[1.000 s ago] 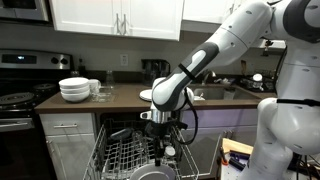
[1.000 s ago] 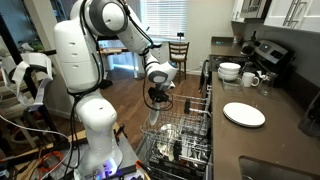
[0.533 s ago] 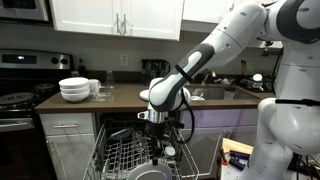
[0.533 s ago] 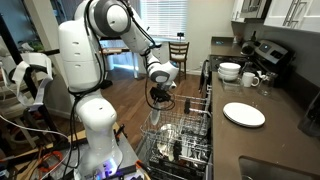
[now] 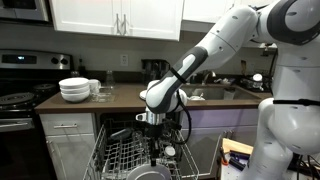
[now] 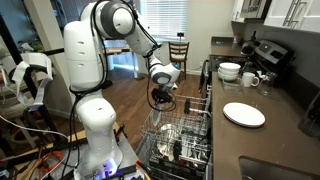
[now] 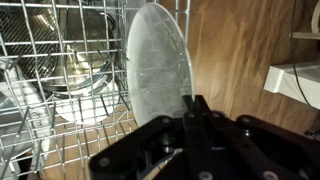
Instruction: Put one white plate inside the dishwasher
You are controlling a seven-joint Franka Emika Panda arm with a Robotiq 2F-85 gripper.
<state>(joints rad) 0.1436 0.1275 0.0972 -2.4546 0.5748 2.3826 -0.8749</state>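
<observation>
My gripper (image 7: 195,103) is shut on the rim of the white plate (image 7: 156,62), which stands on edge above the dishwasher's pulled-out wire rack (image 7: 55,70). In both exterior views the gripper (image 5: 153,127) (image 6: 160,104) points down over the open dishwasher (image 5: 122,155) (image 6: 185,135). The held plate (image 6: 153,122) hangs just below the fingers, over the rack's outer edge. Metal pots and dishes lie in the rack beneath it.
A second white plate (image 6: 244,114) lies flat on the counter. A stack of white bowls (image 5: 74,90) (image 6: 230,71) and mugs (image 6: 250,79) sit near the black stove (image 5: 15,100). The robot's white base (image 6: 95,130) stands beside the rack.
The arm has shifted slightly sideways over the rack with the plate still in the gripper. The grip is unchanged.
</observation>
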